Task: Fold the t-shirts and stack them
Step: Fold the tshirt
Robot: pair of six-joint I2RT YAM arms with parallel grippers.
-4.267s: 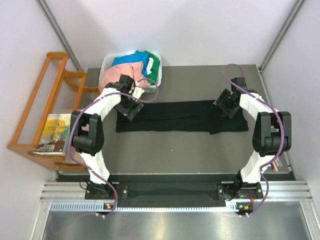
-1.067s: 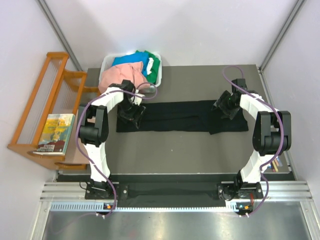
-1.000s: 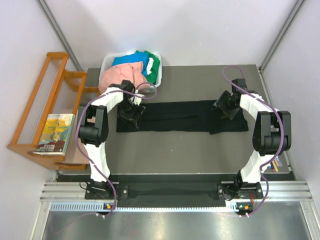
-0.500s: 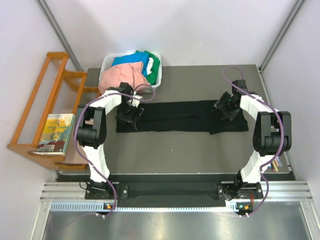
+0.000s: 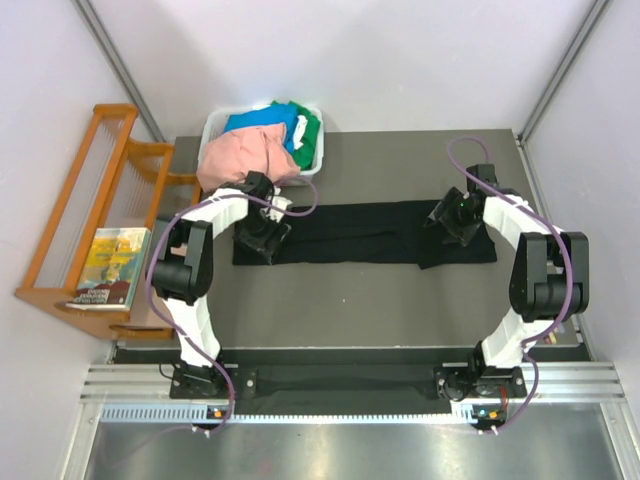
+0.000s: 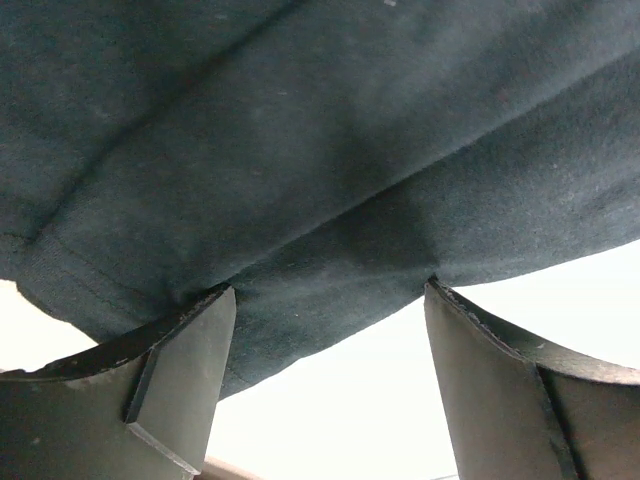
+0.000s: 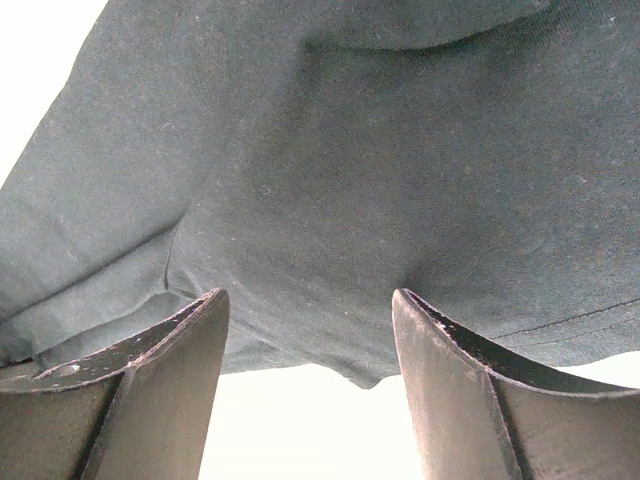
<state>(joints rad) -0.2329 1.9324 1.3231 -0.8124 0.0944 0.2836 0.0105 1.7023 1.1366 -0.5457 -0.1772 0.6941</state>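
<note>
A black t-shirt (image 5: 350, 232) lies folded into a long flat strip across the middle of the table. My left gripper (image 5: 262, 235) is down on its left end and my right gripper (image 5: 455, 222) on its right end. In the left wrist view the black cloth (image 6: 300, 150) fills the frame, and the left gripper (image 6: 330, 290) is open with both tips pressed onto the cloth near its edge. In the right wrist view the right gripper (image 7: 308, 295) is open the same way on the black cloth (image 7: 350, 150). Neither gripper holds anything.
A white bin (image 5: 213, 128) at the table's back left holds a salmon-pink shirt (image 5: 240, 155) spilling over its rim, a blue one (image 5: 262, 125) and a green one (image 5: 310, 128). A wooden rack (image 5: 90, 210) with a book (image 5: 108, 265) stands left of the table.
The left gripper has slid a little toward the near side over the shirt's left end, and its elbow has swung. The right gripper has barely shifted. The shirt lies as before.
</note>
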